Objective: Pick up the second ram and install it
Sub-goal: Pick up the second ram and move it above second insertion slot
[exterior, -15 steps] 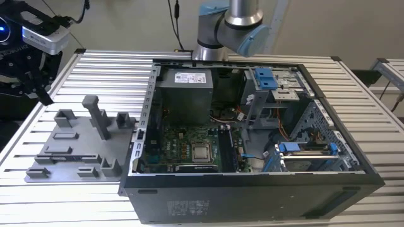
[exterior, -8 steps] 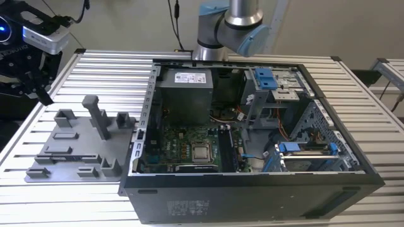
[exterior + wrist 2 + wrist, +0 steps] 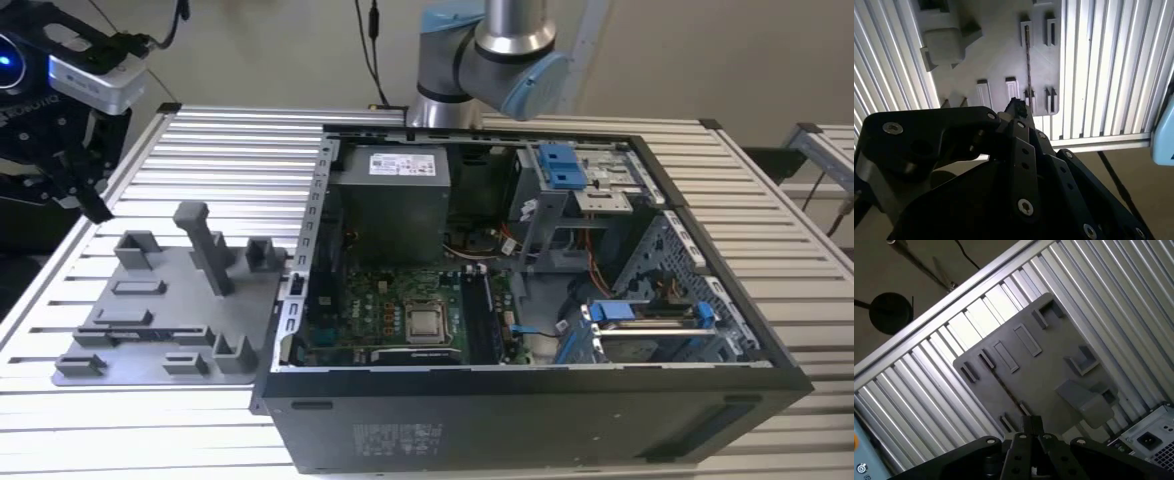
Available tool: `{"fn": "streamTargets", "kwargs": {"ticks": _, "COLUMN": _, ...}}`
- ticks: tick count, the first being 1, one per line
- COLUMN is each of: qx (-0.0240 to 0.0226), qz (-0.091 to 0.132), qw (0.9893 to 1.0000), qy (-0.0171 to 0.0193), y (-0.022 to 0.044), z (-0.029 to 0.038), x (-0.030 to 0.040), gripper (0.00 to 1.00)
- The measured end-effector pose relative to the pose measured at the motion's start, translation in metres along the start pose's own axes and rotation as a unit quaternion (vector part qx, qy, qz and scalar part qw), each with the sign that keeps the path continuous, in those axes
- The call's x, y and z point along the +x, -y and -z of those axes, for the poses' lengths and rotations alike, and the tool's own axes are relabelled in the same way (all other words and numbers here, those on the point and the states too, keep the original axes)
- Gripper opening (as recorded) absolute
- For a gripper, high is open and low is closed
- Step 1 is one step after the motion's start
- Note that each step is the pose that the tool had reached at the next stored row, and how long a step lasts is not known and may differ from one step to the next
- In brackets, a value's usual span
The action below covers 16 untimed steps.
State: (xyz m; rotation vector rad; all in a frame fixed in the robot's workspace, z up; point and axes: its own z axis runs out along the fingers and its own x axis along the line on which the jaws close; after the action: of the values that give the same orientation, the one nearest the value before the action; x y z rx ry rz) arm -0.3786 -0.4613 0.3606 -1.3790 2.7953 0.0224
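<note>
Tool [image 3: 1031, 424] hovers over grey fixture plate [image 3: 1046, 367] on slatted metal table [image 3: 919, 390].

Probably a robotics lab: slatted aluminium bench [image 3: 227, 150], opened computer case [image 3: 534, 420].

We see the fixture plate [image 3: 999, 55] lying on the slatted table [image 3: 1094, 65], below the gripper [image 3: 1016, 107]. The second ram [image 3: 1028, 60] stands on edge in the plate's slots. The computer case [image 3: 534, 300] sits beside the plate, well apart from the gripper.
</note>
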Motion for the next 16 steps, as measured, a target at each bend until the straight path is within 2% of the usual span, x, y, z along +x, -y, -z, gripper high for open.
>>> {"fn": "streamTargets", "kwargs": {"ticks": 14, "qx": -0.0001, "qz": 0.005, "qw": 1.0000, "qy": 0.0000, "y": 0.0000, "z": 0.0000, "x": 0.0000, "gripper": 0.11}}
{"fn": "streamTargets", "kwargs": {"ticks": 16, "qx": -0.0004, "qz": 0.016, "qw": 0.9999, "qy": -0.0001, "y": -0.0001, "z": 0.0000, "x": 0.0000, "gripper": 0.11}}
